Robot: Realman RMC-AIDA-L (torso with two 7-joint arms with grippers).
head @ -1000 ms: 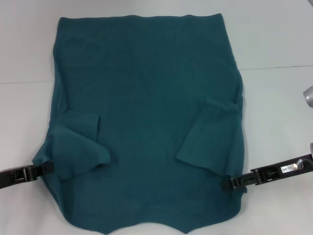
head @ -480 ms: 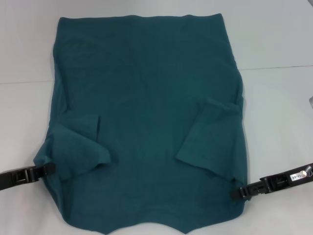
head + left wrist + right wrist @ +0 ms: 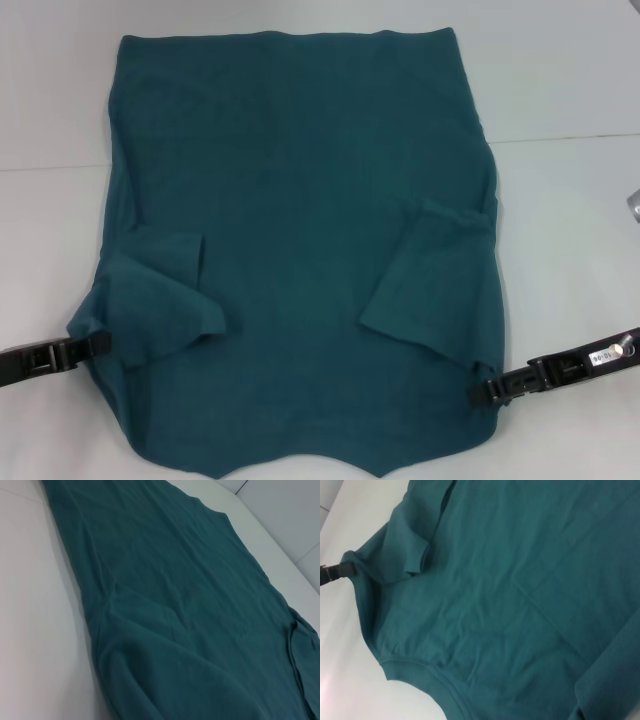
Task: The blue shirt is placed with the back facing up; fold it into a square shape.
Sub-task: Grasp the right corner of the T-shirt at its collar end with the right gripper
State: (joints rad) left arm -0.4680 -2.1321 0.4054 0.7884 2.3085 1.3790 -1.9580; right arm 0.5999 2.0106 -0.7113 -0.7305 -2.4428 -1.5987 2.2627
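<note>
Looking from the near edge outward, you have the blue shirt (image 3: pixel 300 230) spread flat on the white table (image 3: pixel 570 230), its collar at six o'clock and its hem at twelve, both sleeves folded inward over the body. At about eight o'clock your left gripper (image 3: pixel 92 345) meets the shirt's left edge by the folded sleeve; at about four o'clock your right gripper (image 3: pixel 482 394) touches the right edge. The left one is clenched on the cloth; you cannot tell whether the right one is clenched on it or released.

Bright even light, faint shadows, wrist views slightly soft
</note>
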